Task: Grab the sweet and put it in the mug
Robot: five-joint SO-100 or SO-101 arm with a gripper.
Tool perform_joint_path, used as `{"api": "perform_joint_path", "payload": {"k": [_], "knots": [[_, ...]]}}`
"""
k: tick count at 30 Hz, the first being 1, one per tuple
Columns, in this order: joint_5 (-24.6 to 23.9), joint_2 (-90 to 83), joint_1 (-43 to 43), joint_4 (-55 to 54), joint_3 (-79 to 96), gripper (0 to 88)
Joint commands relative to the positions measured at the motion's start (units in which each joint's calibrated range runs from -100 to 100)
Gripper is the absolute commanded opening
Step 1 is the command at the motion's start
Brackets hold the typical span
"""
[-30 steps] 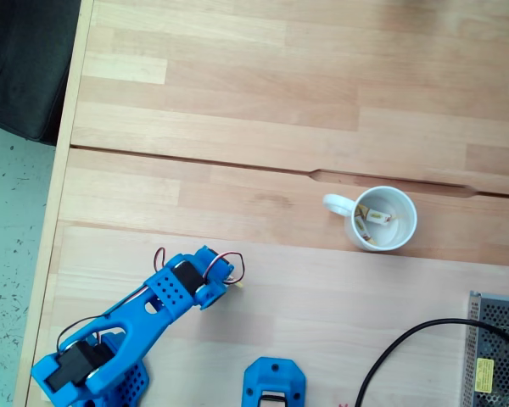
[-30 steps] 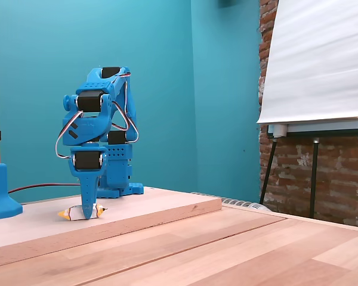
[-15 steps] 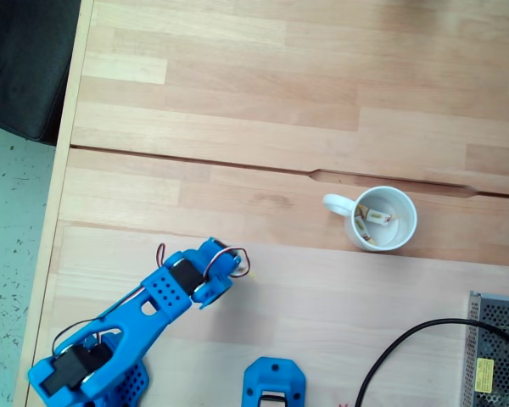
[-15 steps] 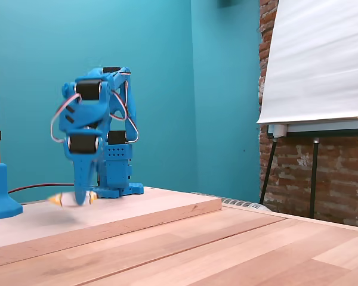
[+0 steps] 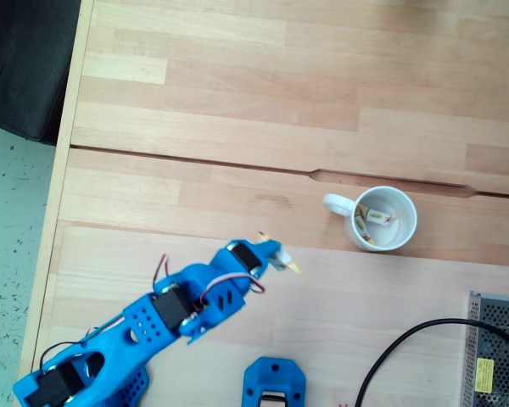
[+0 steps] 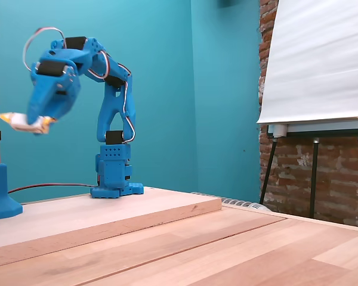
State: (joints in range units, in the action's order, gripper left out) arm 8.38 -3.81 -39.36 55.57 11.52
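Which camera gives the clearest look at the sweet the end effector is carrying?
The fixed view from table level: the sweet hangs clear against the teal wall, one yellow twisted end sticking out of the end effector, well above the table. The fixed view from above shows the sweet as a small white-and-yellow bit at the arm's tip, left of the mug.

From above, my arm (image 5: 153, 331) runs off the bottom edge at seven o'clock, base unseen. A second blue part (image 5: 273, 381) and a grey mesh box (image 5: 496, 348) at five o'clock are cut too. Inside the mug (image 5: 382, 219) I see small wrapped pieces, too tiny to count. From the side, the gripper (image 6: 31, 122) fingertips hide behind the sweet (image 6: 21, 121).
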Motion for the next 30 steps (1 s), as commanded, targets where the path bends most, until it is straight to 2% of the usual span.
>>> {"api": "perform_joint_path", "payload": {"k": [1,6,16,30], "knots": [[0.1,0.2,-2.4,-0.7,-6.9,3.5],[0.3,9.0,-4.9,-1.8,-14.1,3.5],[0.3,21.0,-6.5,-11.8,-27.3,3.5],[0.3,36.2,-6.4,-12.5,-41.5,3.5]]}}
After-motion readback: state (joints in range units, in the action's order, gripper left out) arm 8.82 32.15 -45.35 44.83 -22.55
